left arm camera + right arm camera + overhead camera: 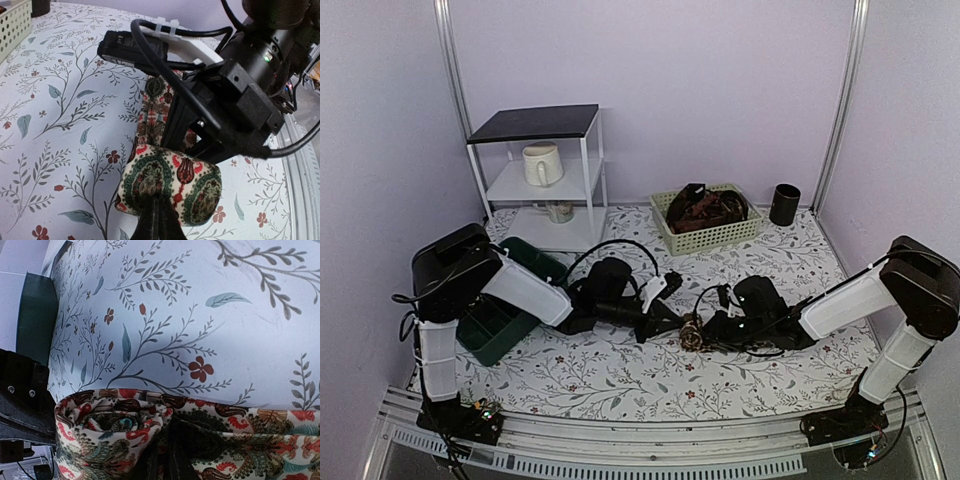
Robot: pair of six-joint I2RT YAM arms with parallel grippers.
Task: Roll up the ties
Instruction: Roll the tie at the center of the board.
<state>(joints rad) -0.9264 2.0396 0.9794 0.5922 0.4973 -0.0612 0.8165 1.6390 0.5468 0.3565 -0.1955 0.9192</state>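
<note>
Okay, I see the tie [692,333] part-rolled into a coil on the table [620,385], left gripper [156,224] pressed together at the coil's edge, right gripper [169,460] buried in fabric folds, can't tell its jaws, more ties [705,208] in the basket [715,241]

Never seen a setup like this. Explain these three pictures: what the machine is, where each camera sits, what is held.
These are two robot arms bolted at the near edge of a table with a floral-printed cloth. The wide picture looks down from above and behind them; the other two come from a camera on each wrist. Between the arms lies a red, green and cream patterned fabric necktie, partly rolled into a coil. The left gripper is shut on the coil. The right gripper is buried in the fabric; whether it grips is unclear. Also there: a pale woven basket and a dark green bin.
</note>
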